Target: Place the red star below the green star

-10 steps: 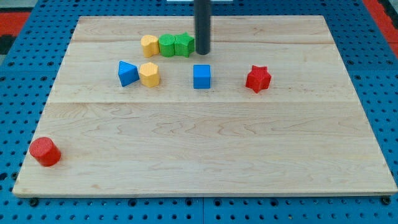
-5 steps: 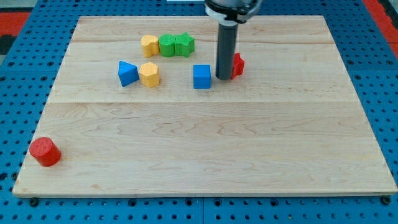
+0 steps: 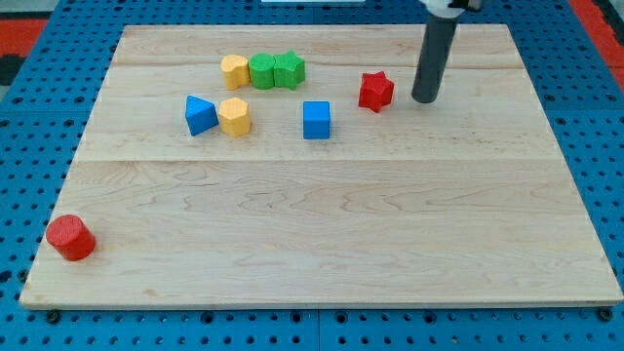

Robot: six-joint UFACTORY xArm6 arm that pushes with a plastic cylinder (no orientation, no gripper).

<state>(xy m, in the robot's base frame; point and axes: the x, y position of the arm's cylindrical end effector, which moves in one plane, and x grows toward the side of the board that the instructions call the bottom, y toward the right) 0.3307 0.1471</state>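
Rod work on the wooden worktop [image 3: 322, 244]: my tip [image 3: 424, 99] stood just to the view's right of the red star [image 3: 376, 91], near it but with a sliver of bare wood between the two. I carried no gripper, so no spread or pinch could be reported; the plain dark rod was all there was.

The red star lay well to the view's right of the green star [image 3: 290, 69], and only slightly lower in the view. The green star closed a tight row with a green block [image 3: 262, 71] and a yellow block [image 3: 234, 71]. A blue cube [image 3: 316, 120] sat below and a little right of that row, very close to the spot the red star was meant for.

Done well, by my reckoning, the push would run leftward from the star's right face, struck squarely through its middle so the points did not spin it away. The line would have to pass above the blue cube and stop short of the green star. A second yellow block [image 3: 234, 116], a blue triangular block [image 3: 200, 115] and a red cylinder [image 3: 70, 238] lay clear of that path.
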